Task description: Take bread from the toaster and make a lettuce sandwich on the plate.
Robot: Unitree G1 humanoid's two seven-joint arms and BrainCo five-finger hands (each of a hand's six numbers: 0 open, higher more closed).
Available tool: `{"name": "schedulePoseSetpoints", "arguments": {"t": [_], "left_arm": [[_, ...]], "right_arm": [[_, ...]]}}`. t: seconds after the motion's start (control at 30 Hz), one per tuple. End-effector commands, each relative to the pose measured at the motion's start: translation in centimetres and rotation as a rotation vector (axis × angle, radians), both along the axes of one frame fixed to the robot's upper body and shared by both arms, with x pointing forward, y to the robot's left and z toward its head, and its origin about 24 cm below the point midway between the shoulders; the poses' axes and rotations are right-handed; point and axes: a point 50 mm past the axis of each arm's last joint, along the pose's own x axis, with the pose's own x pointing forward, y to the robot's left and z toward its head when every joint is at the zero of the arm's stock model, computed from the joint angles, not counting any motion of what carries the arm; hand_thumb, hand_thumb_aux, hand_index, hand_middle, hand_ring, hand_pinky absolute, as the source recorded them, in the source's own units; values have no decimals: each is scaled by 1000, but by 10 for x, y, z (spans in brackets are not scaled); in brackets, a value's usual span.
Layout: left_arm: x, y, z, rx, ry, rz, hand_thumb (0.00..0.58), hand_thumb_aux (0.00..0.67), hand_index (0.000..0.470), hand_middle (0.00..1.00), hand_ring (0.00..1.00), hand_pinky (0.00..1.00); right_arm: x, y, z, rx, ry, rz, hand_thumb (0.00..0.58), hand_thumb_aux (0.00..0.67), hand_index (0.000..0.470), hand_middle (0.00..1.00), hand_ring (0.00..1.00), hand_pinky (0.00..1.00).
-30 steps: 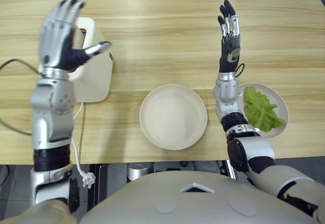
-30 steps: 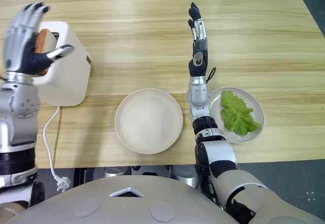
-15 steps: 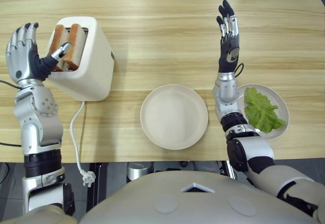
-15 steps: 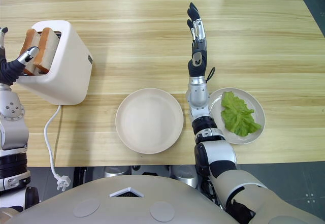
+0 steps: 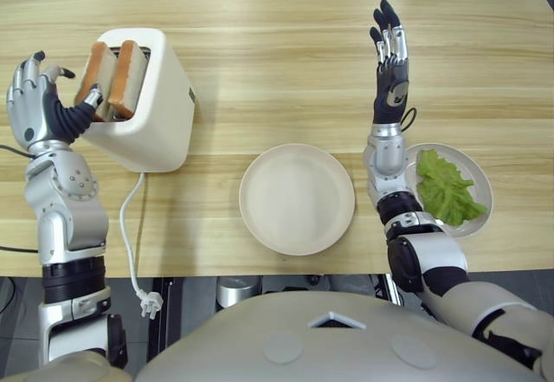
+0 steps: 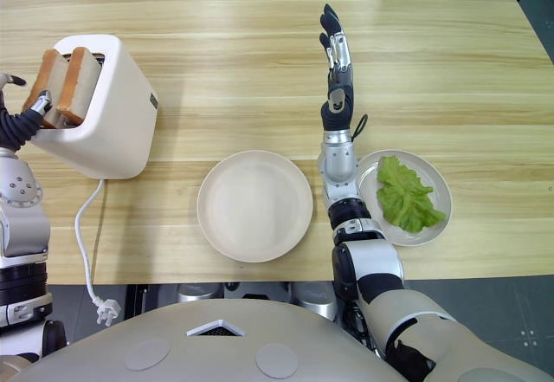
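At the left edge of the frame the left hand (image 5: 39,105) stands palm toward the toaster (image 5: 164,113), fingers up and loosely spread, gripping nothing. Its thumb reaches rightward and its tip sits at the lower edge of the nearer slice (image 5: 97,72); I can't tell if it quite touches. That slice lies just to the right of the hand, with the second slice (image 5: 128,70) right beside it. Both stand on edge in the slots at the upper left, leaning a little, their broad faces turned left and right (so the hand faces a flat side, not a crust end). To my eye a pinch across the nearer slice, thumb on one face and fingers on the other, is what the lift turns on.

The plate (image 5: 297,200) waits bare at lower centre, well apart from the toaster. Past it the right hand (image 5: 391,57) points straight up the frame, fingers flat and together, holding nothing, much farther from the bread. Lettuce (image 5: 443,187) lies on a small dish (image 5: 479,174) at lower right.
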Motion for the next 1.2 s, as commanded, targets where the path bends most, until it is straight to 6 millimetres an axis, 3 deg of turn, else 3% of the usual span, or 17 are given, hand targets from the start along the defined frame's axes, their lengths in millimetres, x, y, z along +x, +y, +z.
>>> {"name": "schedulePoseSetpoints", "arguments": {"t": [0.03, 0.5, 0.53, 0.57, 0.6, 0.63, 0.8, 1.2], "left_arm": [[3, -1, -7, -17, 43, 1, 580, 670, 460, 0, 0, 0], [10, -11, -15, -53, 61, -62, 580, 670, 460, 0, 0, 0], [10, -11, -16, -54, 65, -63, 580, 670, 460, 98, 98, 98], [10, -11, -16, -54, 67, -64, 580, 670, 460, 98, 98, 98], [10, -11, -16, -54, 68, -63, 580, 670, 460, 753, 753, 753], [10, -11, -16, -55, 67, -64, 580, 670, 460, 1000, 1000, 1000], [8, -10, -2, -34, -32, -48, 580, 670, 460, 1000, 1000, 1000], [-5, -10, 75, 147, -505, 3, 580, 670, 460, 1000, 1000, 1000]], "right_arm": [[0, -5, 0, 6, 3, -22, 0, 0, 0, 0, 0, 0], [1, -5, 0, 4, 5, -29, 0, 0, 0, 0, 0, 0], [1, -5, 0, 4, 5, -29, 0, 0, 0, 0, 0, 0], [1, -5, 0, 4, 5, -28, 0, 0, 0, 0, 0, 0], [1, -4, 0, 3, 5, -28, 0, 0, 0, 0, 0, 0], [1, -4, 0, 3, 5, -27, 0, 0, 0, 0, 0, 0], [1, -4, 0, 1, 5, -27, 0, 0, 0, 0, 0, 0], [2, -1, 0, -3, 7, -19, 0, 0, 0, 0, 0, 0]]}}
